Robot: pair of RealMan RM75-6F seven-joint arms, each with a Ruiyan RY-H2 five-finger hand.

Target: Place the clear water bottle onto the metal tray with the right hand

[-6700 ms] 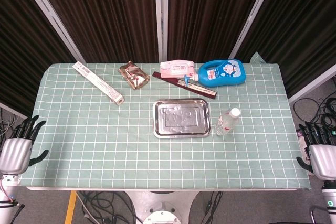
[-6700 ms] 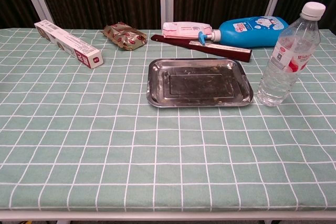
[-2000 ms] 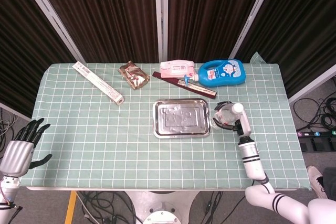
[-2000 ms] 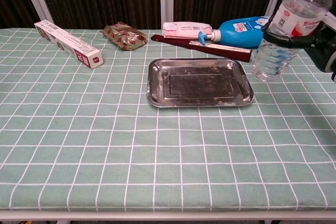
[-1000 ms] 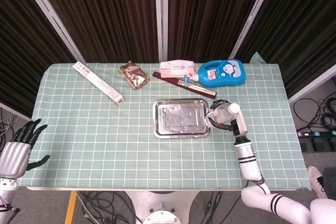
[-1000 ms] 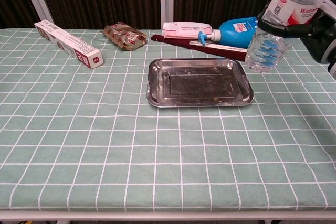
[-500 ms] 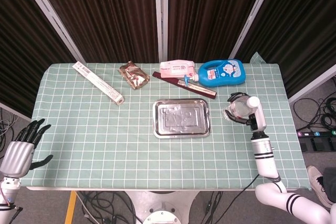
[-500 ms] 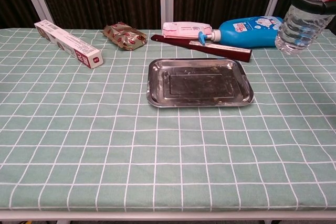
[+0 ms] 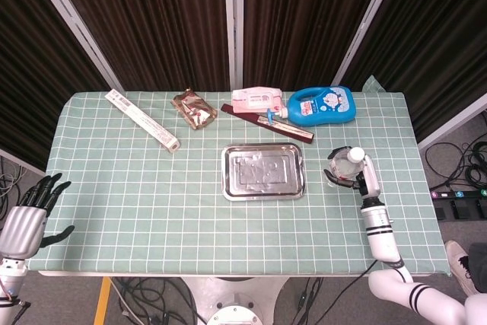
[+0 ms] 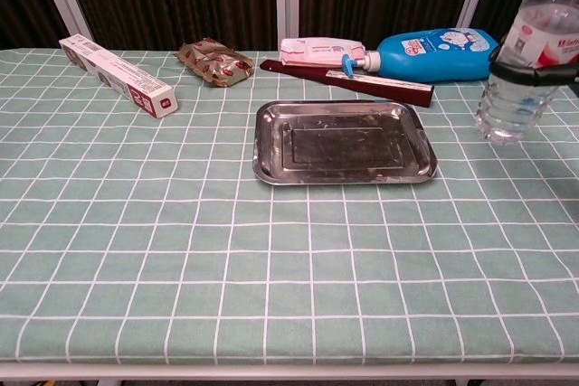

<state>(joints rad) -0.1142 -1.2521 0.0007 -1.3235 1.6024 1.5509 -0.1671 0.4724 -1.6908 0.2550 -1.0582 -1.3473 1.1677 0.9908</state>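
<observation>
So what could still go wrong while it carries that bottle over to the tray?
The right hand holds the clear water bottle to the right of the metal tray, not over it. The fingers wrap only a narrow band, so it might slip. The tray's raised rim could catch the base and tip the tall bottle.

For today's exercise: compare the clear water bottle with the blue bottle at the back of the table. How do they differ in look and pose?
The clear water bottle is see-through; the blue bottle is opaque. The clear water bottle stands upright, gripped by the right hand; the blue bottle lies on its side, untouched. Both sit off the metal tray.
</observation>
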